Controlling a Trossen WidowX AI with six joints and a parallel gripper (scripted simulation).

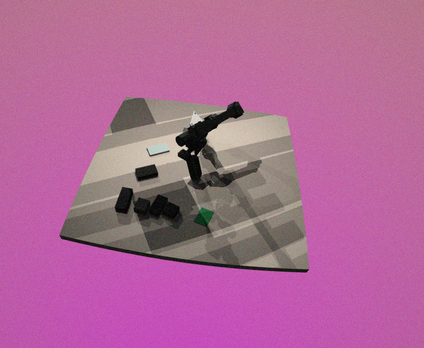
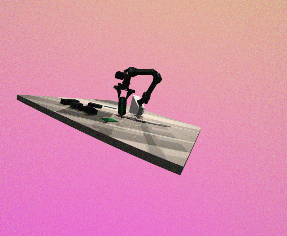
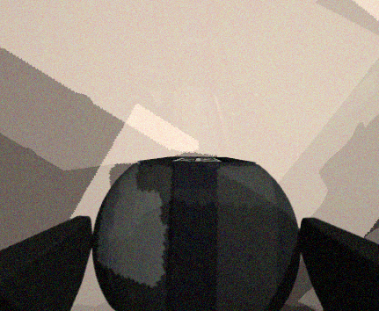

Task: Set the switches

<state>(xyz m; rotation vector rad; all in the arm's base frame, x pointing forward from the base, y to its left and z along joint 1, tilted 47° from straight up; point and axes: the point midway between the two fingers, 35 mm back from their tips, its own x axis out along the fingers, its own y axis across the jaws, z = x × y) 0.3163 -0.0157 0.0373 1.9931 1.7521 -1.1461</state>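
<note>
The dark controller unit stands on end, its long side upright. In the exterior view its green-marked switch row faces the camera; single switch positions are too small to tell. My gripper points down and is shut on the unit's upper end, one finger on each side. The lower end is at or just above the bench; contact cannot be told. In the wrist view the label is only a thin sliver at the unit's far edge, unreadable.
A green square lies in front of the unit. Several dark blocks lie left, including one long block and one nearer the pale blue plate. A white bracket stands by the arm's base.
</note>
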